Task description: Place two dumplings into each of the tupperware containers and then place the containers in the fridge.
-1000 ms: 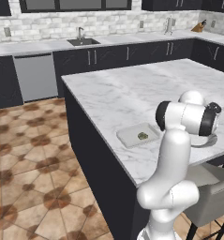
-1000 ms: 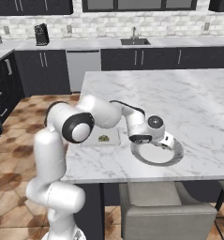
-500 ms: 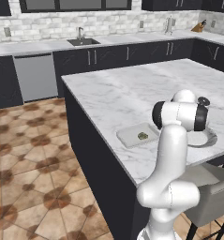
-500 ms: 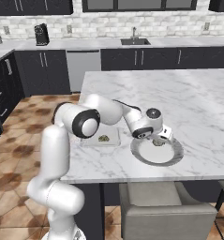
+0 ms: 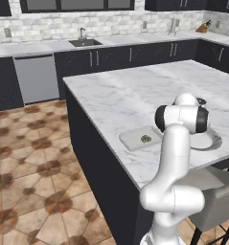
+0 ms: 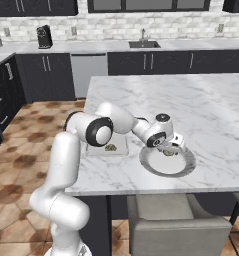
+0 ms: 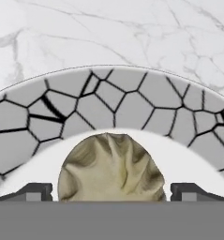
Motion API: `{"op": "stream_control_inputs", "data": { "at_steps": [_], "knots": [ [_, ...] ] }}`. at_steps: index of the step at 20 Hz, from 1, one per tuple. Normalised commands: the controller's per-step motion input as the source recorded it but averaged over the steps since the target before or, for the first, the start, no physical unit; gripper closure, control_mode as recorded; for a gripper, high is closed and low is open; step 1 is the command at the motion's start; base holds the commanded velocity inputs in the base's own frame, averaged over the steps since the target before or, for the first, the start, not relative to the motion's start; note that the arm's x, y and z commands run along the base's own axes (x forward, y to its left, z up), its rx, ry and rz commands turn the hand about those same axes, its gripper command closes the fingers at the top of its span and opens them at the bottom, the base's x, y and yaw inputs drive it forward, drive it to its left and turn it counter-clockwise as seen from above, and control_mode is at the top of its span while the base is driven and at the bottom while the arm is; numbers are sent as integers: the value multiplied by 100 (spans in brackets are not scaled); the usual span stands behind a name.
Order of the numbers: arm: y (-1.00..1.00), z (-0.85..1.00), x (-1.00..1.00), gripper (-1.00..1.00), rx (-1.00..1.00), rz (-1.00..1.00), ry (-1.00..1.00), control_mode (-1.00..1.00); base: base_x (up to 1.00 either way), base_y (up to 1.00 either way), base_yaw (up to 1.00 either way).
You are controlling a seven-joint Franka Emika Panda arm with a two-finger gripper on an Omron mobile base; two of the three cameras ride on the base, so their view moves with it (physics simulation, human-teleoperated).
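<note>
Marble, white with grey veining, forms the island top (image 6: 211,110) on which all work items stand. No brand, label or readable writing is visible on any item.

1. Plate (image 6: 186,167): round, with a grey rim in a cracked mosaic pattern and a white centre. It sits near the island's front edge, at 3 o'clock from the tupperware container in the right base view.
2. Gripper (image 7: 111,191): positioned low over the plate, fingers spread wide. The two dark fingertips (image 7: 36,191) stand one on each side of a dumpling, neither visibly touching it.
3. Dumpling on plate (image 7: 111,168): pale tan, pleated, resting on the white centre of the plate directly between the spread fingers. In the right base view it appears as a small lump (image 6: 168,152) just beneath the hand.
4. Tupperware container (image 5: 139,138): shallow, rectangular, grey-white, flat on the marble just beside the plate. One small olive speckled dumpling (image 5: 145,139) lies inside it.
5. Background: dark cabinets along the far wall, a sink with faucet (image 5: 82,34), and a knife block (image 5: 203,27) at 1 o'clock in the left base view.
</note>
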Motion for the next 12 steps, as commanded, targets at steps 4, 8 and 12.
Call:
{"op": "stream_control_inputs", "data": {
  "at_steps": [4, 8, 12],
  "knots": [
    [-5, -24, 1, 100, -5, 0, 8, -100, 0, 0, 0],
    [0, -19, 0, 100, -2, 0, 9, -100, 0, 0, 0],
    [6, -22, -14, 100, -4, 4, 14, -100, 0, 0, 0]
  ]
}}
